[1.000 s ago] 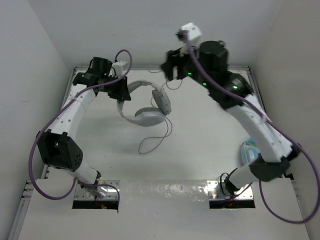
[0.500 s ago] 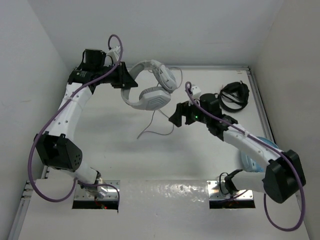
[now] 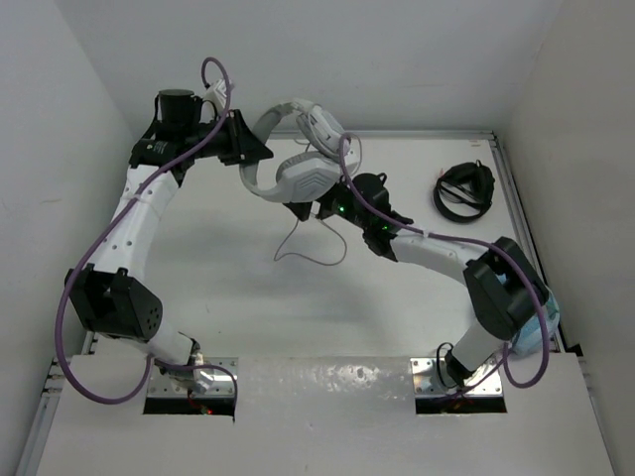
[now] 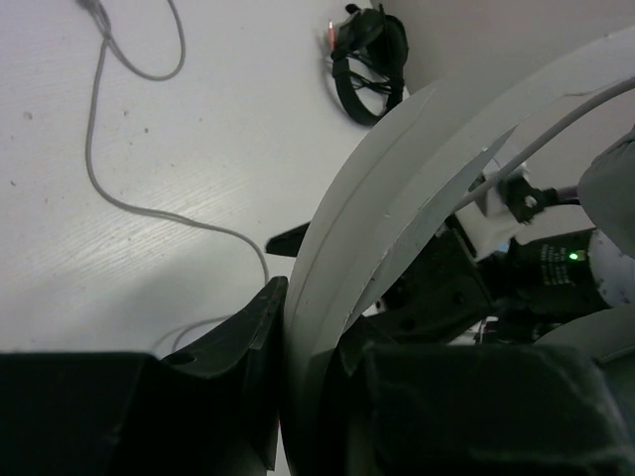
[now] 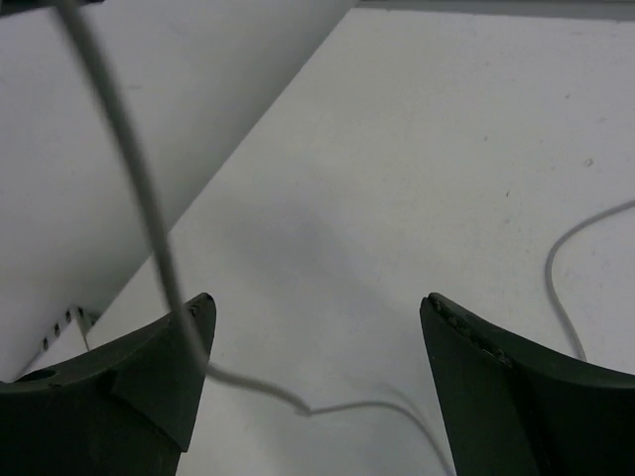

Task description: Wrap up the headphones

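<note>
White headphones [image 3: 303, 178]: held above the far side of the table [image 3: 228, 297], headband [image 4: 397, 208] pinched tight in left claw [image 4: 310, 332]. Cable [image 3: 298, 248] trails onto the table. Right claw [image 5: 316, 367]: spread wide, empty, just below the headphones, cable crossing one finger.

Headphones held up over the far-left tabletop
The headphones [image 3: 298, 164] hang above the tabletop [image 3: 228, 288], headband between the left arm's fingers [image 4: 248, 337]; the right arm's fingers [image 5: 496, 387] sit just before the earcups, spread beside the trailing cable [image 3: 316, 250]. A second headset [image 3: 464, 190] lies far right, a third [image 3: 544, 327] near right
</note>
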Action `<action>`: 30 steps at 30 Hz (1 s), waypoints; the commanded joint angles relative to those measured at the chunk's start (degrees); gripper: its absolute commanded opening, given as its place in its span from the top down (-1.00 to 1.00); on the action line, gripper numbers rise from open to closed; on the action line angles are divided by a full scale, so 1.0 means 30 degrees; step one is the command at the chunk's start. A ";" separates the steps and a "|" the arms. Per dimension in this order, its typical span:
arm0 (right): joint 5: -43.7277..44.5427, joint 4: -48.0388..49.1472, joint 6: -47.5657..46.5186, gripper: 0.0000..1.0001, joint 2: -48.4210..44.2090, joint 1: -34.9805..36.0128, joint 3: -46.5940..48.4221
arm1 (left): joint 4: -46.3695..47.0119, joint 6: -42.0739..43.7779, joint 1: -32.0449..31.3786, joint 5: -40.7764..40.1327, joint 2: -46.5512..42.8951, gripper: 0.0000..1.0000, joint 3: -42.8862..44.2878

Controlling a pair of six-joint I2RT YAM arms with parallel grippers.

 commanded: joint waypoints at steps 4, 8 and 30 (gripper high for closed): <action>0.1816 0.2563 0.1378 -0.70 0.1953 0.0019 0.1060 | 0.4582 -0.4553 -0.0081 0.1669 -0.1226 1.00 0.2051; 0.1818 0.0117 -0.0933 -0.76 0.2744 0.0048 0.1494 | 0.4588 -0.4883 -0.0081 0.0180 -0.0816 1.00 0.4483; 0.7999 -0.6431 -0.8089 0.27 0.5588 0.0928 0.2967 | 0.6197 -0.8688 0.0269 -0.0499 -0.0407 1.00 0.6012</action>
